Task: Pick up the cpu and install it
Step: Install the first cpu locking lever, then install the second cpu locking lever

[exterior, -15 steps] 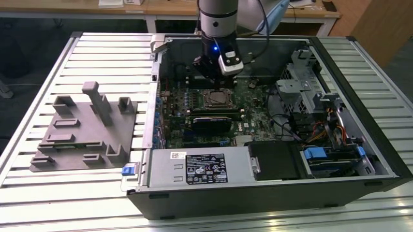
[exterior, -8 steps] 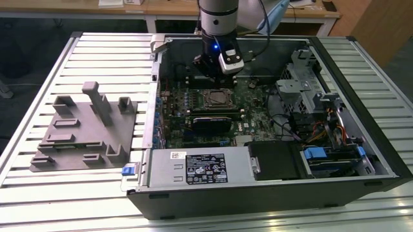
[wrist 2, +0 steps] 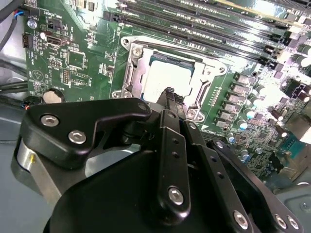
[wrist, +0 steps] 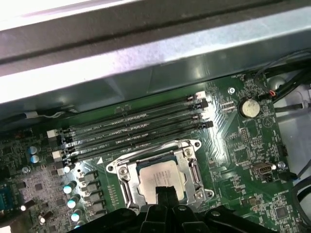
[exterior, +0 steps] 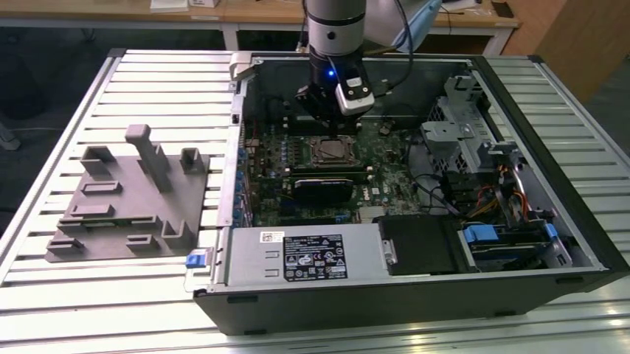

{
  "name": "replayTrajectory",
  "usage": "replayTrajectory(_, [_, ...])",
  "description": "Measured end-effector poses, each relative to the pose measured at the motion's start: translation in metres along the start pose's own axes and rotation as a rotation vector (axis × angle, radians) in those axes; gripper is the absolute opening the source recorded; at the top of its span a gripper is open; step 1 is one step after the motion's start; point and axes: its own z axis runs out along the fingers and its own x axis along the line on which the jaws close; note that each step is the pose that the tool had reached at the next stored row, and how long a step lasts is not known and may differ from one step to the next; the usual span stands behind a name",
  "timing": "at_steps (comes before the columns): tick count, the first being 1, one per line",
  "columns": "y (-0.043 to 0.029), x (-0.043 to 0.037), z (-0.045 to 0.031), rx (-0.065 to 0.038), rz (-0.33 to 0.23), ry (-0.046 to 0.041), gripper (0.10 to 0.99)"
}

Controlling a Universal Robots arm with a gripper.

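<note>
Slatted metal table (exterior: 147,74) carries an open computer case (exterior: 551,110), where the closed, empty tool (wrist 2: 168,92) sits directly over the cpu (wrist: 158,177), frame centre.

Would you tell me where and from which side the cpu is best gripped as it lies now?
Come straight down from above and grip two opposite edges: the cpu lies flat in the socket, whose metal frame surrounds it, blocking side approaches.

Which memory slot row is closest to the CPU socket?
The slot row bordering the socket frame, with the cpu seated inside; the other rows sit farther toward the chassis wall.
</note>
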Motion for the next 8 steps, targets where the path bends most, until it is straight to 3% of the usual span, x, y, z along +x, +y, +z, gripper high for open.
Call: replayTrajectory(8, [-0.0005,-0.0001,-0.0001,0.0,0.0,0.0,0.106])
